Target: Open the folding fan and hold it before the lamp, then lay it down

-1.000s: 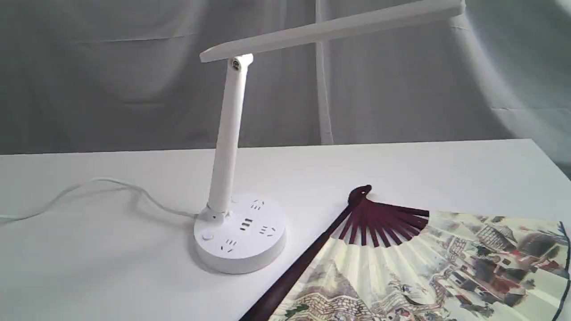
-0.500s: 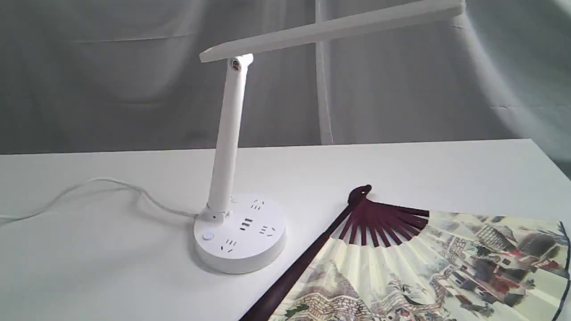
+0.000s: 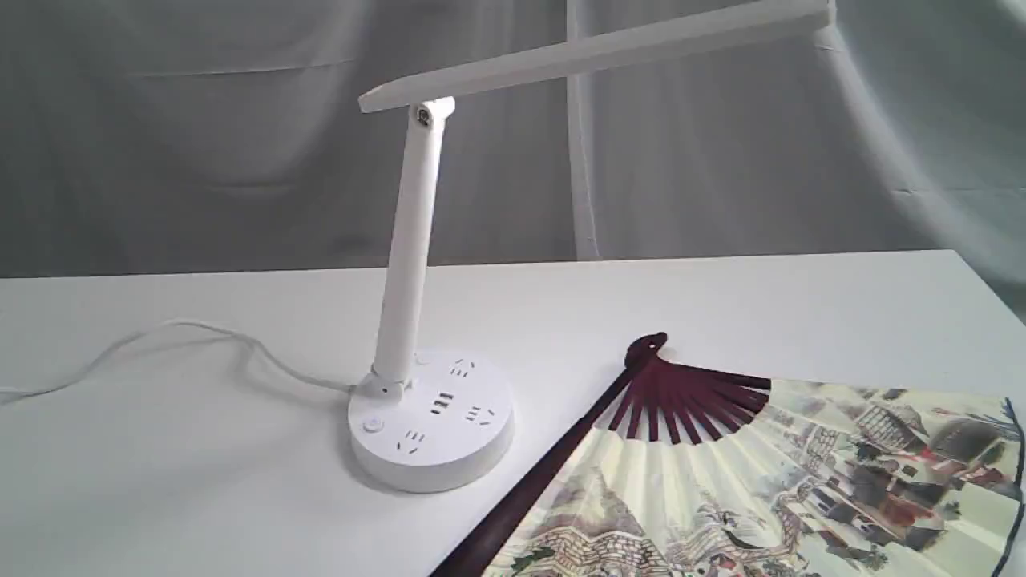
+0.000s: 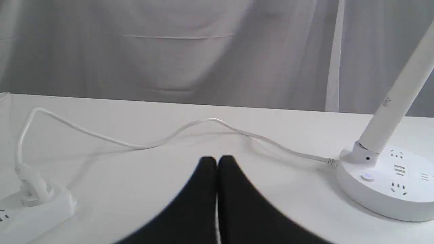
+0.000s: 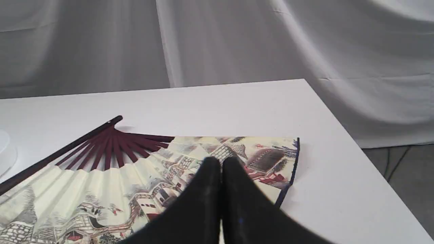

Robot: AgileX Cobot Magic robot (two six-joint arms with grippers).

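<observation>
The folding fan [image 3: 721, 497] lies spread open and flat on the white table at the front right, maroon ribs meeting at a pivot toward the lamp, painted leaf facing up. It also fills the right wrist view, fan [image 5: 101, 183]. The white lamp [image 3: 409, 264] stands left of it on its round socket base, bar head stretching up to the right; lamp base [image 4: 386, 183] shows in the left wrist view. My left gripper [image 4: 217, 160] hovers shut over bare table near the cord. My right gripper [image 5: 221, 161] is shut above the fan's leaf, holding nothing. Neither gripper appears in the exterior view.
The lamp's white cord [image 4: 152, 142] snakes across the table to a white power strip [image 4: 34, 210] at the left. The table's right edge [image 5: 342, 128] drops to a grey floor. A grey cloth backdrop [image 3: 240, 144] hangs behind.
</observation>
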